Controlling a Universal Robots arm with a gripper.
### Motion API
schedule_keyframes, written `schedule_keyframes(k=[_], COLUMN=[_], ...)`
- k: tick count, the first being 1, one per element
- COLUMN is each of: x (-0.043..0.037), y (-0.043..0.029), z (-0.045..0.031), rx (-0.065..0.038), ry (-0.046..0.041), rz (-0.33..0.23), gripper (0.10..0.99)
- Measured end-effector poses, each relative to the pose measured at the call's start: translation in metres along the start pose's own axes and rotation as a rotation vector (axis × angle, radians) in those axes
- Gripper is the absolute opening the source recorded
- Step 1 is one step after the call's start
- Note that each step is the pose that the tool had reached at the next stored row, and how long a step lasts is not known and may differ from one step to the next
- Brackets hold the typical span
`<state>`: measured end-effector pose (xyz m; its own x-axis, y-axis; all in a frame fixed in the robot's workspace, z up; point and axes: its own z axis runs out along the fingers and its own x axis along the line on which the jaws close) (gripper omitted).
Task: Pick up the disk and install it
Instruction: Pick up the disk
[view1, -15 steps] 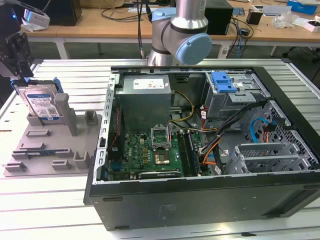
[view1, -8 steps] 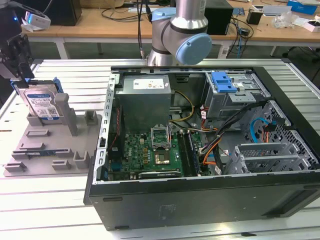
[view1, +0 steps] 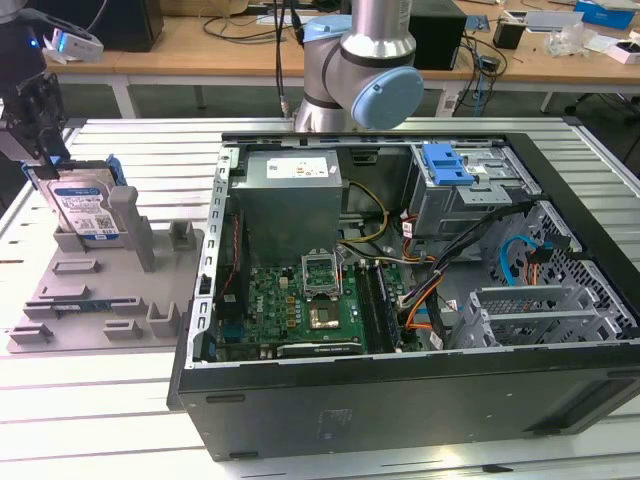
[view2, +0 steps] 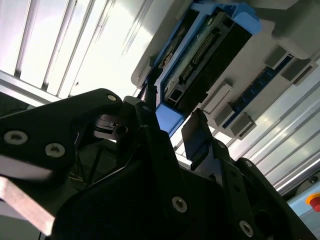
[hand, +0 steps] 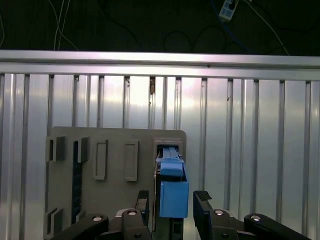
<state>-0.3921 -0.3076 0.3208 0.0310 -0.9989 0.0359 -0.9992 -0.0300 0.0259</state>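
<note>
Closest to both wrist cameras: my claw (hand: 172, 194), black, fingers (hand: 202, 202) spread apart. Observation, first wrist view: the disk (hand: 174, 172) stands on edge between the two fingers, its bright blue side rail facing the lens; a thin gap shows on each side of the rail, so the claw is open and straddling, not clamped. Second wrist view agrees: one dark finger on each side of the blue rail, and the disk's connector edge runs away from the claw toward the far end of its slot. Exterior view: the claw hangs at the exterior view's far left, directly over the disk, which sits upright in a slot at the back of a grey fixture tray (view1: 90, 290), white-and-blue label facing the camera. The tray lies flat on a slatted aluminium table (view1: 100, 420), just beside an open computer case (view1: 400, 410) on the exterior view's right. Inside the case: a grey power-supply box (view1: 290, 200) at the rear, a green motherboard (view1: 300, 300) below it, and a bare blue clip (view1: 445, 163) on top of the drive cage. Disk is well apart from that cage.
</note>
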Motion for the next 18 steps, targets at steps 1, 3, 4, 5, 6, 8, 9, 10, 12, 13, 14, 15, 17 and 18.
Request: schedule_keyframes(k=[1,3,4,5,6,8,9,10,12,13,14,15,17,18], x=[0.0,-0.0002,-0.0002,-0.0003,-0.0004,-0.0005,-0.0005,-0.0006,-0.0006,-0.0006,-0.0006,-0.0006,-0.0007,-0.0006], y=[0.0001,0.0005,0.0008,0.0012,0.0015,0.0018,0.0018,0.0019,0.0018,0.0018,0.0018,0.0018,0.0018,0.0018], z=[0.0004,0.0014,0.0018,0.0023,0.0029,0.0042,0.0045,0.005,0.0058,0.0063,0.0068,0.0072,0.0081,0.0085], rx=[0.0,0.0,0.0,0.0,0.0,0.0,0.0,0.0,0.0,0.0,0.0,0.0,0.0,0.0], ry=[0.0,0.0,0.0,0.0,0.0,0.0,0.0001,0.0,0.0,-0.0001,0.0,0.0,0.0,0.0001], rz=[0.0,0.0,0.0,0.0,0.0,0.0,0.0,0.0,0.0,0.0,0.0,0.0,0.0,0.0], gripper=[0.482,0.482,0.482,0.482,0.482,0.482,0.482,0.482,0.482,0.482,0.482,0.482,0.482,0.482])
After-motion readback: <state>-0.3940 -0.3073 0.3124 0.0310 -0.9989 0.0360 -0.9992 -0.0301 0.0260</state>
